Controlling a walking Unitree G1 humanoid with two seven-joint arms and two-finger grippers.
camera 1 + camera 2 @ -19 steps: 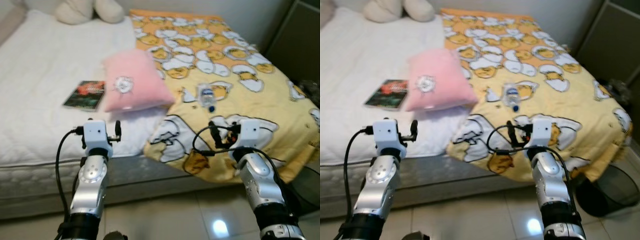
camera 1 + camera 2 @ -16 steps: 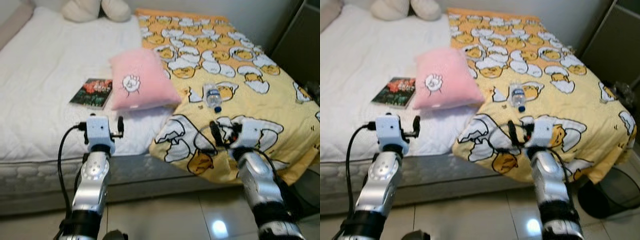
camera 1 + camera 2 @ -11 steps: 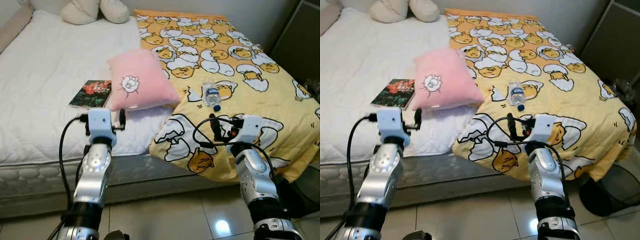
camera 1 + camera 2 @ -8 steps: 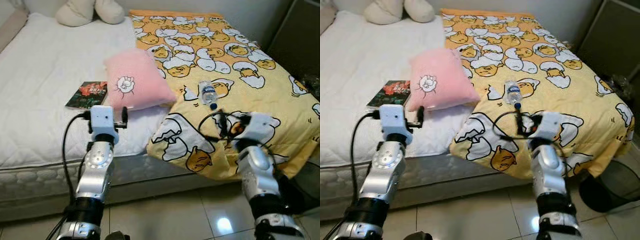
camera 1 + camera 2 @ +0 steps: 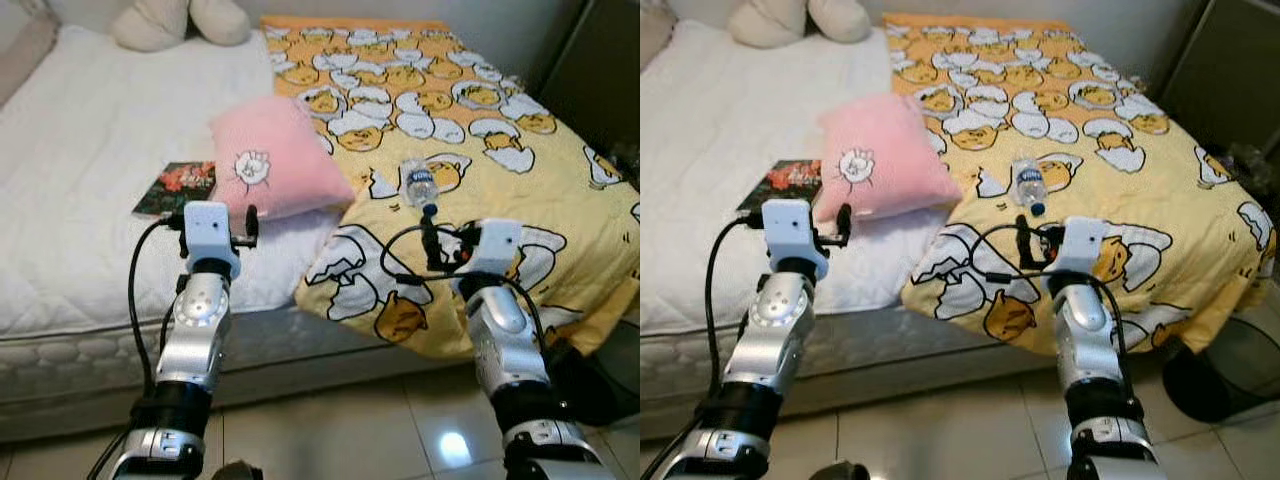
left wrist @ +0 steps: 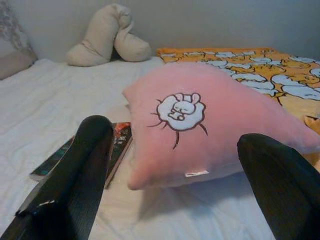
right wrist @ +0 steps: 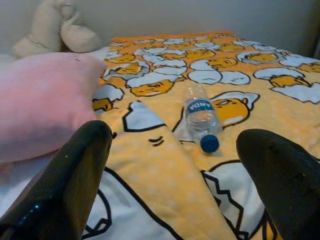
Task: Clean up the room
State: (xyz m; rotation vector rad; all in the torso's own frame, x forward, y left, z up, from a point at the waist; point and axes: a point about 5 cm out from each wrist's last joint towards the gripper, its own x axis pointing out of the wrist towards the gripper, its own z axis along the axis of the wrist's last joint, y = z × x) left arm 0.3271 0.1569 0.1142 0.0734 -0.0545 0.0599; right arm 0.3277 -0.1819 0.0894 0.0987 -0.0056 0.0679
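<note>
Glossy tiled floor (image 5: pixel 330 420) below

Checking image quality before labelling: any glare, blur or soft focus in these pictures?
Left eye view: a glare spot on the floor tile, the scene fairly sharp. Left wrist view: the near fingers soft, the pink pillow clear. Right wrist view: the bottle sharp, fingers blurred.

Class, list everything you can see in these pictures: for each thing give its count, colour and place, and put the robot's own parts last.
Pillow: one, pink, on the bed's middle, overlapping the blanket's edge.
Book: one, dark cover, on the white mattress beside the pillow.
Bottle: one, clear with blue cap, lying on the blanket.
Blanket: one, yellow with egg cartoons, over the bed's right half.
Plush toy: one, cream, at the bed's head.
Bin: one, dark, on the floor at right.
Left gripper: open, facing the pillow.
Right gripper: open, facing the bottle.
</note>
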